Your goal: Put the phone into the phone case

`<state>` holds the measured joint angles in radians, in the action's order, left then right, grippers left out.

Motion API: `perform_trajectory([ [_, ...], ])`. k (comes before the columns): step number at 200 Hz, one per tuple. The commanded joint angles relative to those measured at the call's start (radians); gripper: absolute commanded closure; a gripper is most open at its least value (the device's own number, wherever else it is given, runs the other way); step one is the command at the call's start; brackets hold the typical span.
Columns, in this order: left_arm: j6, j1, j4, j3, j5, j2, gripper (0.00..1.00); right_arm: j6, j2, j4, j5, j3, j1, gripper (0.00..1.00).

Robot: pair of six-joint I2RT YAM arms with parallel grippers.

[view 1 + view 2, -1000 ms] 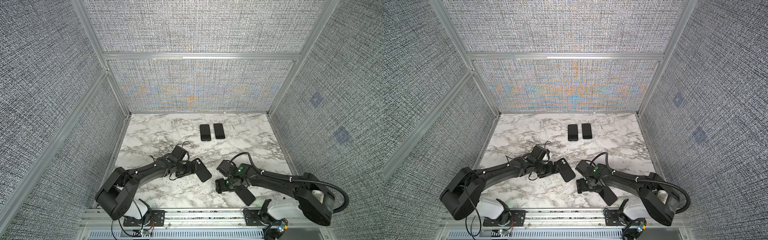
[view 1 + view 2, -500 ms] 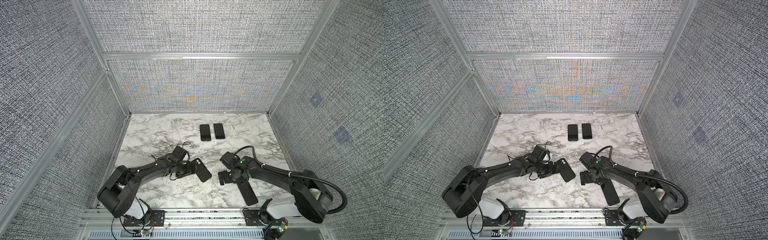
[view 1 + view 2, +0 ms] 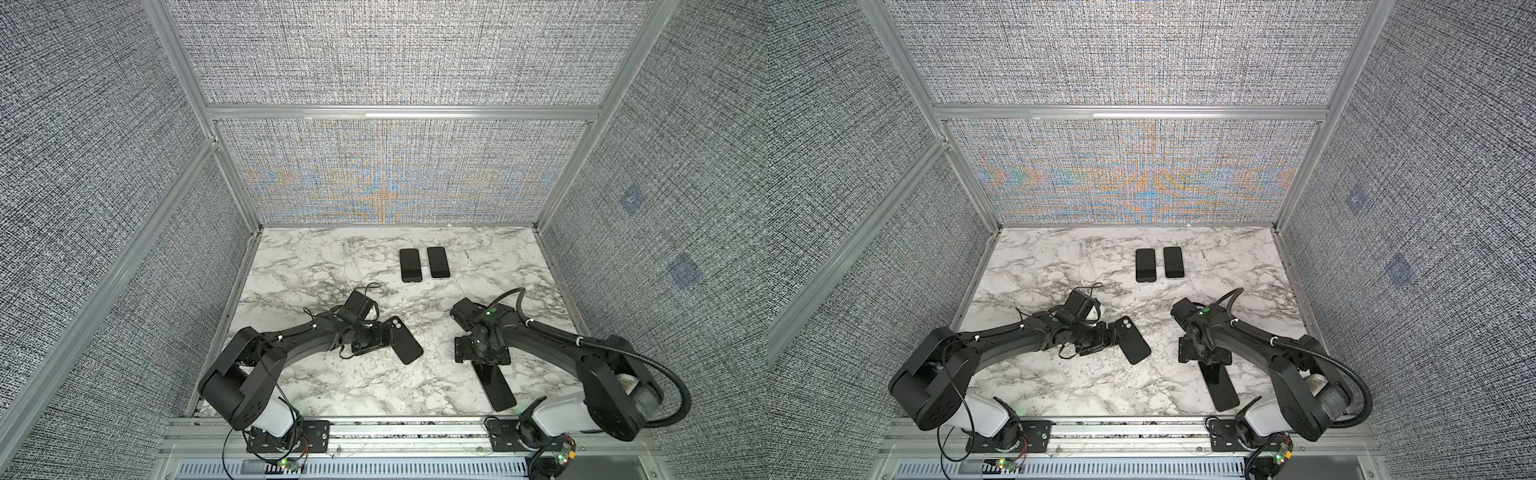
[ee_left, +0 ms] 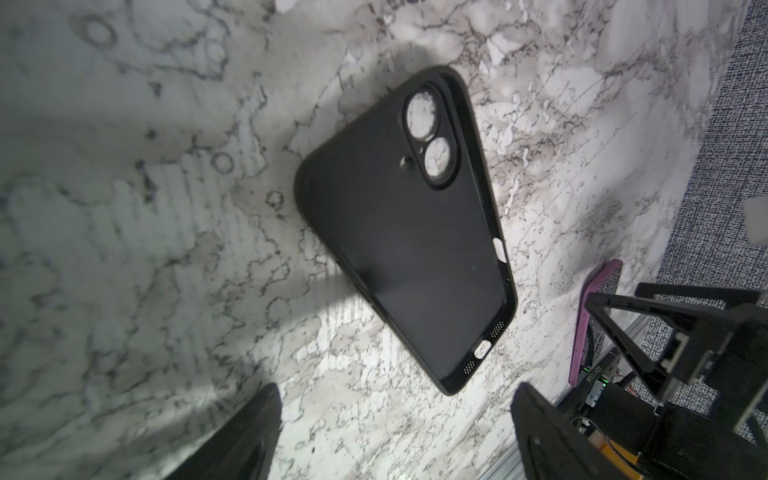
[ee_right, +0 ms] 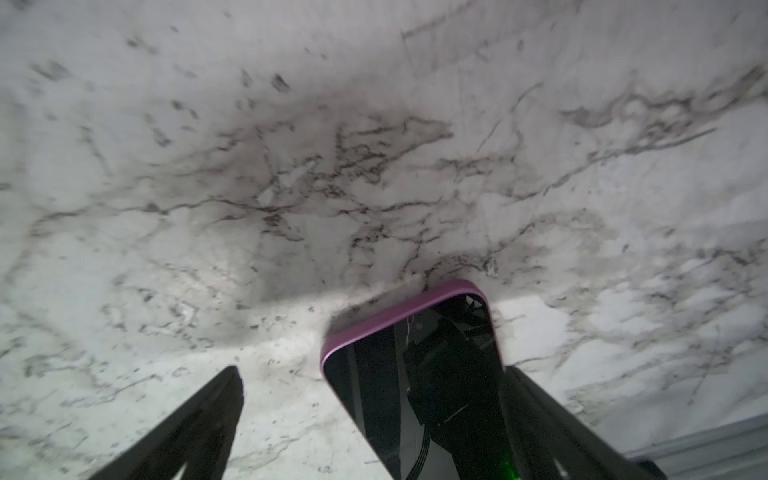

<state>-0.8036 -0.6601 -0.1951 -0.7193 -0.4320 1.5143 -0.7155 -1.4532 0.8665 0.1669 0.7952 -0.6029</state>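
Observation:
The black phone case [image 3: 402,338] [image 3: 1133,338] lies hollow side up on the marble table, camera cut-outs toward the back. My left gripper [image 3: 384,334] [image 4: 395,440] is low just left of it, open, with bare table between its fingers [image 4: 245,440]. The whole case [image 4: 415,224] shows in the left wrist view. The phone [image 3: 494,384] [image 3: 1221,384], pink-edged and screen up, lies near the front right. My right gripper [image 3: 482,357] [image 5: 374,428] hovers open over its back end. That end [image 5: 415,365] sits between the fingers, close beside one finger [image 5: 548,424].
Two more dark phones [image 3: 410,264] [image 3: 439,262] lie side by side at the back middle of the table [image 3: 332,386]. Fabric walls close in the left, back and right. A metal rail [image 3: 395,432] runs along the front edge.
My right gripper has shifted to the right and a little back, and its jaws have spread wider. The phone has swung slightly with it. The left arm and the case have not moved.

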Motion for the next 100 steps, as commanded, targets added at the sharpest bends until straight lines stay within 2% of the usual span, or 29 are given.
perform_trajectory([
  [1,0.023,0.008,0.019,0.006,-0.019,-0.006,0.12,-0.051,-0.008,0.009,-0.029,-0.018,0.008,0.01],
  [49,0.035,0.025,0.018,0.011,-0.032,-0.008,0.12,-0.067,0.046,-0.009,0.001,-0.081,0.056,0.01],
  [100,0.037,0.028,0.022,0.007,-0.041,-0.006,0.12,-0.060,0.119,-0.123,-0.094,-0.187,0.183,0.01],
])
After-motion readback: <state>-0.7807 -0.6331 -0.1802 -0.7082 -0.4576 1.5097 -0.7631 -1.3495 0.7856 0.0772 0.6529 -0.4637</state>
